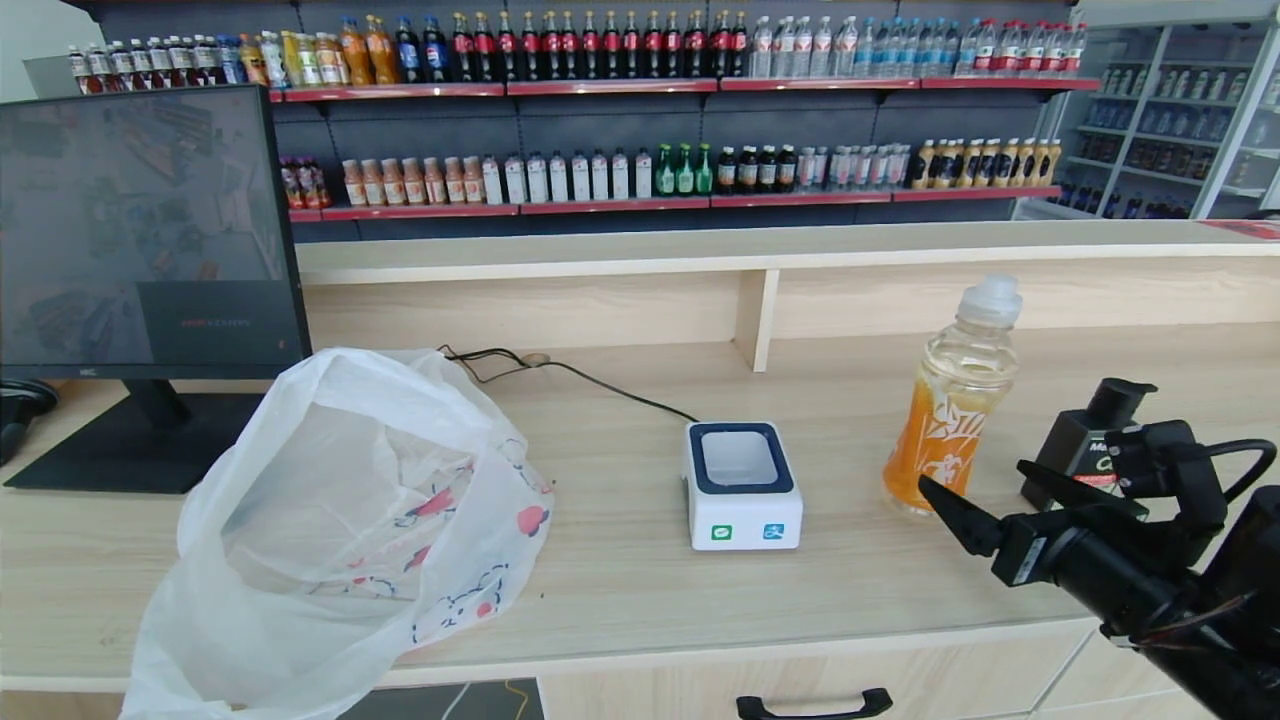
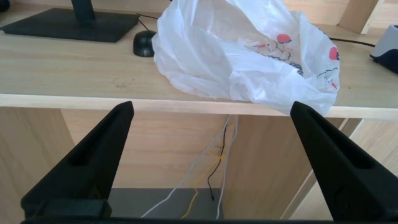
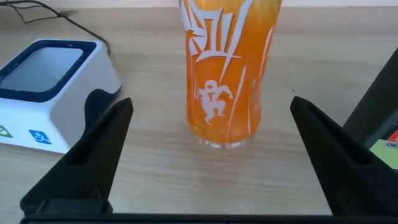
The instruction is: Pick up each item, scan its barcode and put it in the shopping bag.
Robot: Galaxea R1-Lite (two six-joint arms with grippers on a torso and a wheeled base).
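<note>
Nearest you, the L gripper (image 2: 212,106) sits in front of the counter (image 1: 640,590), slightly above the height of its top, fingers spread wide w/ nothing between them. Past it you see the counter's underside w/ loose wires (image 2: 211,180) hanging down. The R gripper (image 1: 970,478) is at the counter's right front, fingers also wide apart and holding nothing. Its opening faces the orange drink bottle (image 1: 950,410), which stands just ahead of the tips, and no pad is pressed on it. The bottle is upright on the counter w/ a white cap, liquid filling the lower part and clear above. Just beside it on the right is a black boxy item (image 1: 1085,440), partly hidden by the R arm. To the bottle's left, near but apart, you have the white scanner (image 1: 742,485), its dark-framed window facing up. A black cable (image 1: 580,375) runs from behind it toward the back. Further left the shopping bag (image 1: 340,530) is slumped on the counter, white plastic w/ red prints, its lower part hanging over the front edge. Behind the bag is a monitor (image 1: 140,230) on a black stand, w/ a black mouse (image 2: 144,43) by the base. At the back come a raised wooden ledge (image 1: 760,250), then store shelves (image 1: 640,88) lined w/ drinks.
</note>
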